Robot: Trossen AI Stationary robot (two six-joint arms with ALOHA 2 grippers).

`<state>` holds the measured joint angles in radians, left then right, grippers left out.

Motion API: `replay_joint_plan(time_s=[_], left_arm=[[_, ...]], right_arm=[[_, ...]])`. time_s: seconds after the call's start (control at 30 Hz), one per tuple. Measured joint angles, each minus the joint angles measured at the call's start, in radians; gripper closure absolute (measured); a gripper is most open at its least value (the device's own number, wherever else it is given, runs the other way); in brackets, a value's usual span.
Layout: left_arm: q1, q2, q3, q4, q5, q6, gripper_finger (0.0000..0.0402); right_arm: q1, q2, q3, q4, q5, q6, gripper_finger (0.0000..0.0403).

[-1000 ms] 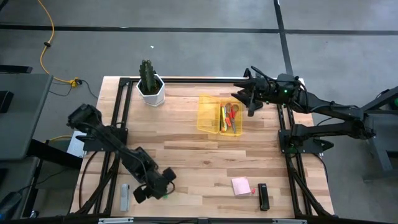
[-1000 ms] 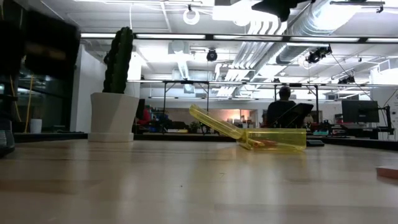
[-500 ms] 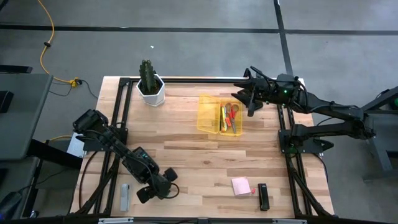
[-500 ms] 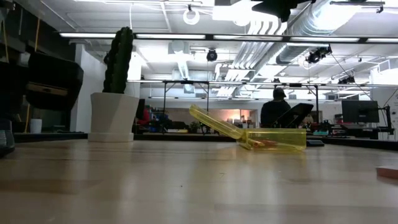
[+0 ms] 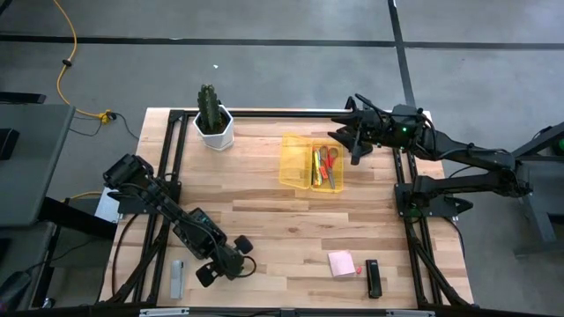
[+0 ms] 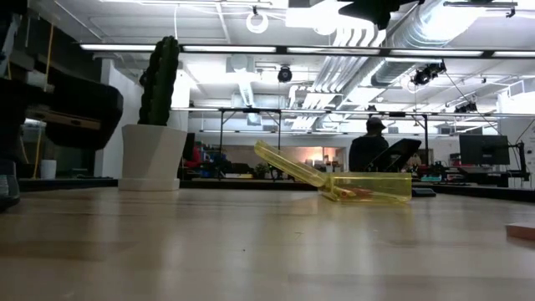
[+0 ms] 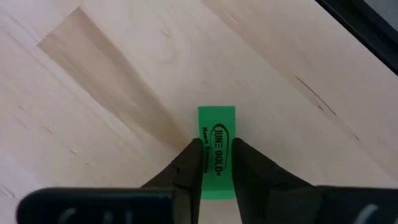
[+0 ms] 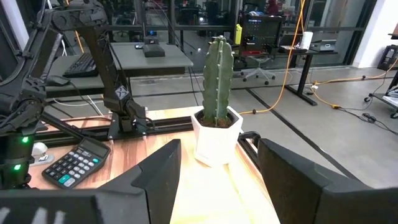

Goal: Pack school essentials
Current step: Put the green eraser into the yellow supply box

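A small green piece [image 7: 216, 134] with black lettering lies flat on the wood near the table's near-left corner. My left gripper [image 7: 216, 155] is down over it and shut on it; in the high view the gripper [image 5: 229, 262] hides the piece. An open yellow see-through case [image 5: 310, 163] holding red-handled scissors and pens lies at the far middle. My right gripper [image 5: 352, 141] hovers open just right of the case. A pink sticky-note pad [image 5: 341, 263] lies near the front edge. My left gripper pinches the green piece by its two long sides [image 7: 202, 158] between its two fingers, at the end nearer the wrist. The fingers come from above, pointing down, and lie along the piece. The piece rests flat on the table.
A potted cactus [image 5: 213, 119] stands at the far left. A grey metal bar [image 5: 176, 278] lies left of my left gripper. A small dark object [image 5: 374, 278] lies beside the pink pad. A calculator [image 8: 78, 163] shows in the right wrist view. Bare wood fills the table's middle.
My left gripper has moved down toward the table top; its arm has moved along with it. My right arm has kept still.
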<state>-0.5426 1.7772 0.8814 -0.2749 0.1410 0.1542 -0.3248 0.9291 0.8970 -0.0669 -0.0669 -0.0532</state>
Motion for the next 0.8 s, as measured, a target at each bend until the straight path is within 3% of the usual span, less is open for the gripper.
replay_joint_plan(time_s=[0.23, 0.47, 0.67, 0.8], left_arm=[[0.030, -0.069, -0.006, -0.039, 0.002, -0.082, 0.0340], [0.153, -0.294, -0.004, -0.175, -0.003, -0.108, 0.0335], [0.345, -0.541, -0.003, -0.181, -0.182, -0.093, 0.0335], [0.486, -0.680, -0.002, -0.077, -0.255, -0.104, 0.0335]], right_arm=[[0.000, 0.000, 0.000, 0.000, 0.003, 0.000, 0.0197], [0.000, 0.000, 0.000, 0.004, 0.003, 0.000, 0.0197], [0.000, 0.000, 0.000, 0.004, 0.001, 0.076, 0.0197], [0.001, 0.001, 0.000, 0.005, -0.003, 0.080, 0.0197]])
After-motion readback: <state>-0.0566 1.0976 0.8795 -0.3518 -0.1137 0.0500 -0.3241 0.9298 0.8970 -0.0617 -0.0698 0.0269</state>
